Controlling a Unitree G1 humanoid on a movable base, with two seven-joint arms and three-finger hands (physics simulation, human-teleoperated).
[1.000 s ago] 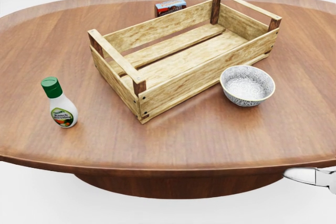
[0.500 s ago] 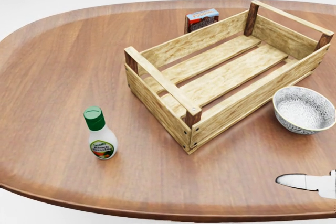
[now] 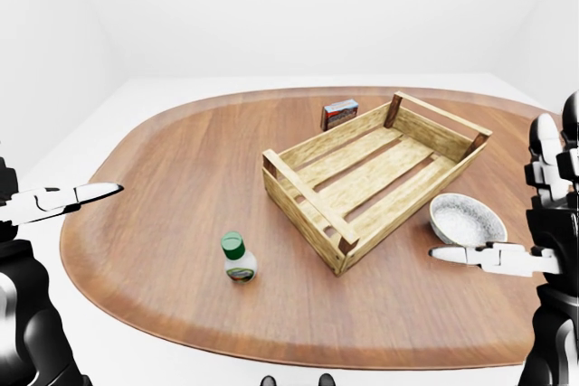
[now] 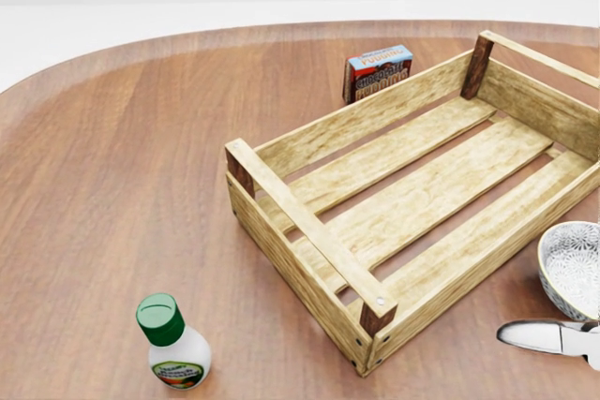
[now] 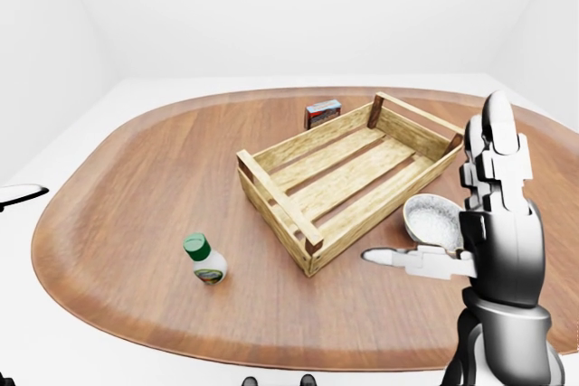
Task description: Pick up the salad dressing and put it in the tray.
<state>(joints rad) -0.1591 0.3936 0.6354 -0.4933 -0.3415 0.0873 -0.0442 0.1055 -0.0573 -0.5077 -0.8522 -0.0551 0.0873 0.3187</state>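
The salad dressing (image 3: 238,258), a small white bottle with a green cap, stands upright on the wooden table, left of the tray. The tray (image 4: 309,231) is an empty slatted wooden crate lying at an angle across the table's middle. My left hand (image 3: 86,194) hovers open off the table's left edge, well left of the bottle, fingers stretched flat. My right hand (image 3: 452,255) is open too, fingers pointing left, just below the bowl and right of the tray's near corner. Neither hand touches anything.
A patterned white bowl (image 3: 466,219) sits right of the tray, close to my right hand. A small red and blue box (image 4: 377,70) stands above the tray's far side. The oval table's rim (image 3: 109,291) curves round at lower left.
The camera has moved closer to the table: bottle, tray and bowl all grew and slid down and right in the head view. My right hand stays at the bottom right edge.
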